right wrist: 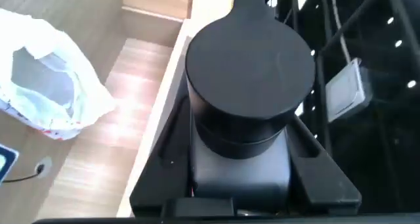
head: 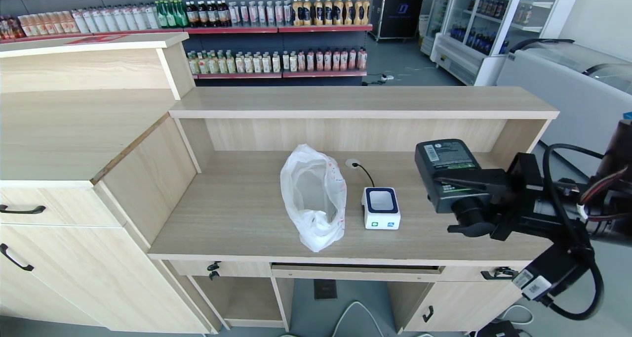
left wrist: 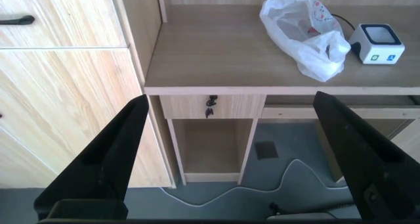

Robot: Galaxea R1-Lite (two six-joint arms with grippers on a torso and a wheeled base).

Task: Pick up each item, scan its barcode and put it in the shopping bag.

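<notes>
My right gripper (head: 456, 186) is shut on a dark flat bottle (head: 444, 166) with a black round cap (right wrist: 248, 69) and a white barcode label. It holds the bottle in the air over the right end of the counter, to the right of the scanner. The white scanner (head: 380, 207) with its dark window stands on the counter mid-right. Just left of it the white plastic shopping bag (head: 313, 198) lies with its mouth open. My left gripper (left wrist: 230, 168) is open and holds nothing, low in front of the counter's left end, well away from the bag (left wrist: 302, 33).
The wooden counter (head: 237, 218) has a raised back ledge (head: 360, 102) and a taller cabinet (head: 74, 129) on its left. The scanner's cable runs to a hole (head: 352, 163) behind it. Drink shelves and chillers stand far behind.
</notes>
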